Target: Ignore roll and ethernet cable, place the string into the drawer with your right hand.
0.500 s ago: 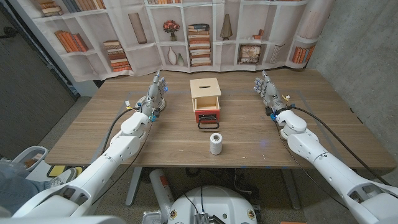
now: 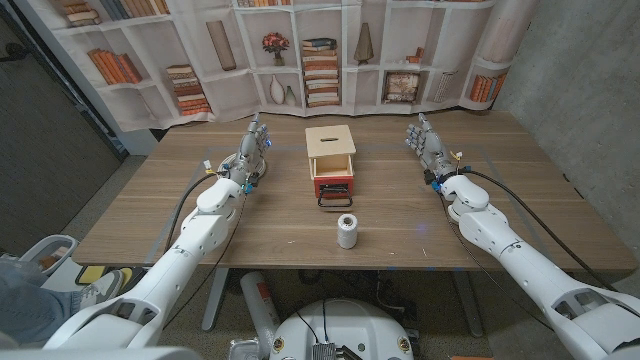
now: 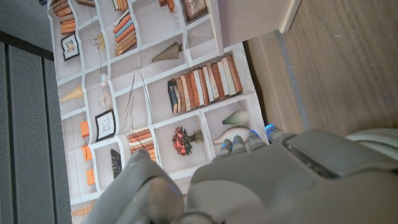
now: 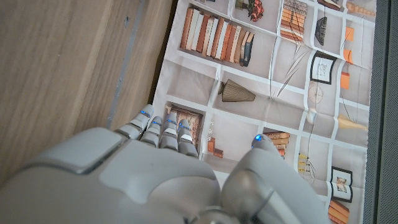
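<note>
A small wooden drawer box [image 2: 330, 145] stands at the middle of the table, its red drawer front [image 2: 333, 185] with a black handle facing me and pulled out a little. A white roll [image 2: 347, 230] stands upright in front of it. My right hand [image 2: 426, 142] is raised at the far right of the table, fingers apart and holding nothing, well to the right of the box. My left hand [image 2: 252, 140] is held the same way to the box's left, also holding nothing. Each wrist view looks over the palm of its own hand, the left hand [image 3: 261, 180] and the right hand [image 4: 155, 174], toward the backdrop.
The wooden table [image 2: 480, 230] has bare surface on both sides of the box and around the roll. A printed bookshelf backdrop [image 2: 320, 50] hangs behind the far edge. A person's leg and shoe [image 2: 40, 295] show at the lower left, off the table.
My right hand has edged slightly toward the box. The box and the roll have not moved.
</note>
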